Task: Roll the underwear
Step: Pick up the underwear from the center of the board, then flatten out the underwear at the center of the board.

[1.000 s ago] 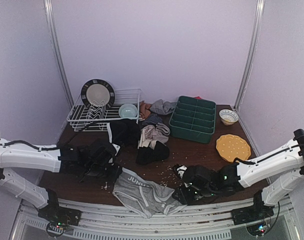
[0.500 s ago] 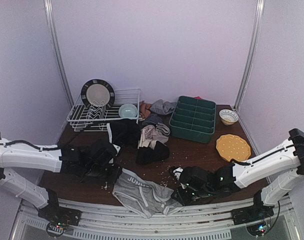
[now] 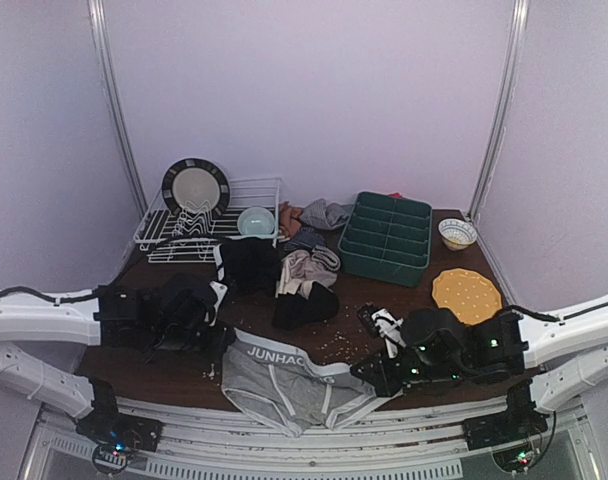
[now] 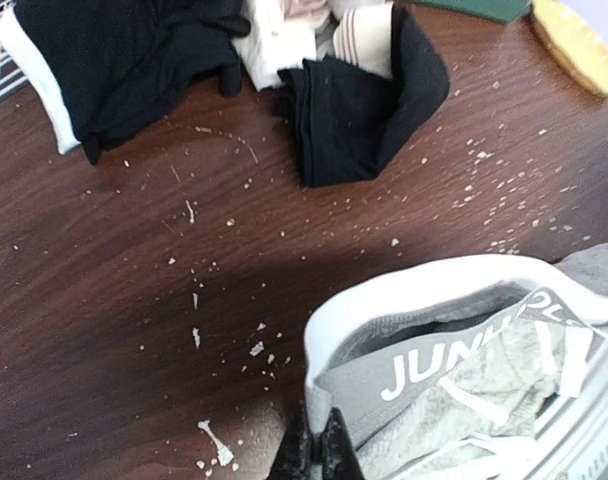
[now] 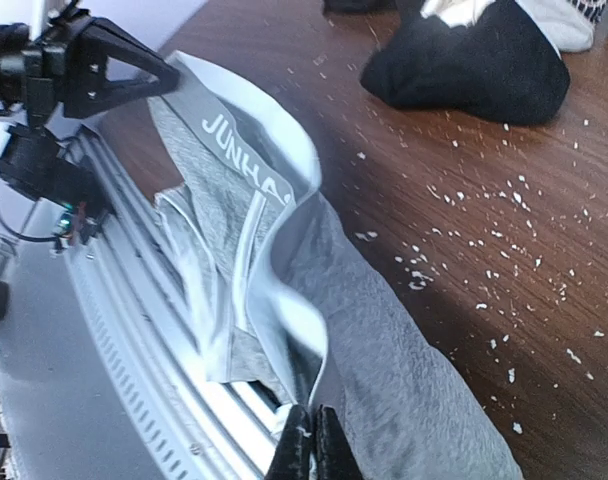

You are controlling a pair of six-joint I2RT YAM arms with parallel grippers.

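A light grey underwear (image 3: 289,380) with a white waistband printed JUNHAO lies stretched along the table's near edge, its lower part hanging over the rail. My left gripper (image 3: 219,343) is shut on the waistband's left end (image 4: 329,400). My right gripper (image 3: 369,372) is shut on the waistband's right end (image 5: 314,400), lifted a little above the wood. A black underwear (image 3: 304,305) lies behind the grey one, with a beige-pink one (image 3: 306,268), another black one (image 3: 249,265) and a grey-and-striped heap (image 3: 319,220) farther back.
A white dish rack (image 3: 209,225) with a plate and a pale bowl stands at the back left. A green divided tray (image 3: 387,238), a small bowl (image 3: 457,233) and a yellow plate (image 3: 466,294) are at the back right. White crumbs dot the brown table (image 3: 364,300).
My right gripper closed on the waistband's right end and pulled it to the right. The grey underwear's waistband went from slack to pulled straighter between both grippers, and the left arm drew back slightly.
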